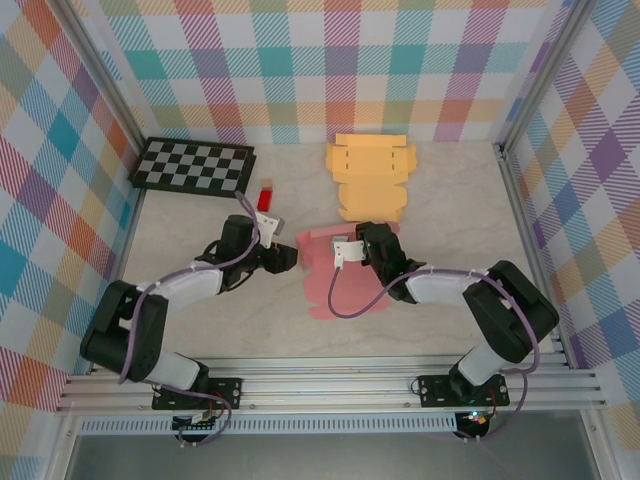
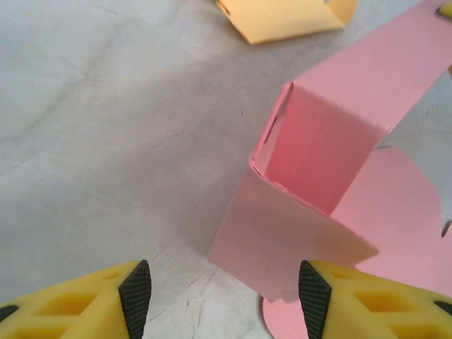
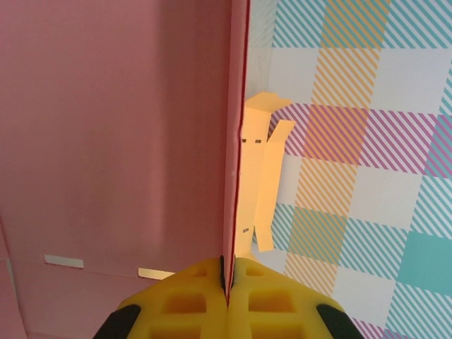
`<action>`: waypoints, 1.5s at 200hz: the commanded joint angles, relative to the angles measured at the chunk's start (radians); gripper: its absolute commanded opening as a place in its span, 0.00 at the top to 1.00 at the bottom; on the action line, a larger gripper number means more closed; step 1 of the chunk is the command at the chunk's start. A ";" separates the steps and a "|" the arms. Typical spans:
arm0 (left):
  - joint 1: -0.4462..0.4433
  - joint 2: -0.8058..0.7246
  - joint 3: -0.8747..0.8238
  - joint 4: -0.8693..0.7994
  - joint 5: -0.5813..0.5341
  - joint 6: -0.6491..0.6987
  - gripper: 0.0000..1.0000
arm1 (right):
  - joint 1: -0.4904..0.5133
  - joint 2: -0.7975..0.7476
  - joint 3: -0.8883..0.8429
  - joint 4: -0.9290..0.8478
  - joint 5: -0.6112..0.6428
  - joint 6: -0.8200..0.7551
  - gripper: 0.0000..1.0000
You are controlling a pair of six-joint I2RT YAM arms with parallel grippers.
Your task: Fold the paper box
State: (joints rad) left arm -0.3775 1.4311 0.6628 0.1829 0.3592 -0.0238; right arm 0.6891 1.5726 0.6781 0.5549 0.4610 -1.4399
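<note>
Yellow fingers [image 3: 191, 304] of the right jaws are pressed together on the thin upright edge of a pink paper box [image 3: 113, 127], pinching one of its panels, so these jaws are closed on the card. In the right wrist view that panel stands to the left of the pinch, with two narrow slots cut low in it.

Over on the left arm, the left jaws stand apart with nothing between them held: two yellow fingers [image 2: 85, 304] tipped with black pads [image 2: 135, 293] frame a gap. The pink paper box [image 2: 318, 148] lies just ahead of this gap, one wall folded up from the sheet, its lower corner reaching in close to the right-hand pad; whether it touches that pad I cannot tell.

From above, the pink paper box [image 1: 335, 290] sits on the pale marbled table [image 1: 460, 220] at the middle, between the two arms, the left arm [image 1: 190, 285] coming from its left side and the right arm [image 1: 450, 285] from its right.

One flat orange paper box blank [image 1: 370, 175] lies beyond the pink one, near the back. One black-and-white checkerboard panel [image 1: 195, 165] lies at the far left corner, and one small red-and-tan block [image 1: 266, 197] rests just beside it. Plaid-patterned walls [image 1: 340, 60] enclose the table on three sides.
</note>
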 commanded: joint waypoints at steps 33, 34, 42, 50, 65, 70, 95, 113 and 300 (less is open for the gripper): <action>-0.054 -0.037 -0.280 0.507 0.051 0.066 0.38 | 0.001 -0.115 -0.043 -0.029 -0.087 0.001 1.00; -0.055 -0.032 -0.279 0.504 0.054 0.069 0.38 | 0.001 -0.117 -0.044 -0.029 -0.087 0.002 1.00; -0.057 -0.008 -0.266 0.480 0.066 0.086 0.39 | 0.001 -0.132 -0.051 -0.037 -0.091 0.005 1.00; -0.057 0.001 -0.270 0.494 0.089 0.100 0.39 | 0.001 -0.150 -0.056 -0.060 -0.098 0.015 1.00; -0.057 -0.009 -0.289 0.536 0.114 0.140 0.40 | 0.002 -0.191 -0.066 -0.110 -0.117 0.043 1.00; -0.056 -0.014 -0.290 0.537 0.115 0.154 0.40 | 0.003 -0.203 -0.070 -0.120 -0.120 0.054 1.00; -0.049 -0.024 -0.281 0.500 0.155 0.223 0.40 | 0.003 -0.262 -0.099 -0.160 -0.157 0.048 1.00; -0.038 -0.015 -0.276 0.506 0.197 0.244 0.41 | 0.003 -0.285 -0.121 -0.168 -0.183 0.020 1.00; -0.142 0.032 -0.103 0.323 0.236 0.221 0.43 | 0.044 -0.206 -0.099 -0.130 -0.111 0.044 1.00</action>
State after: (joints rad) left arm -0.4873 1.4357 0.5156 0.5381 0.6209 0.1871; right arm 0.7181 1.3609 0.5682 0.4019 0.3592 -1.4204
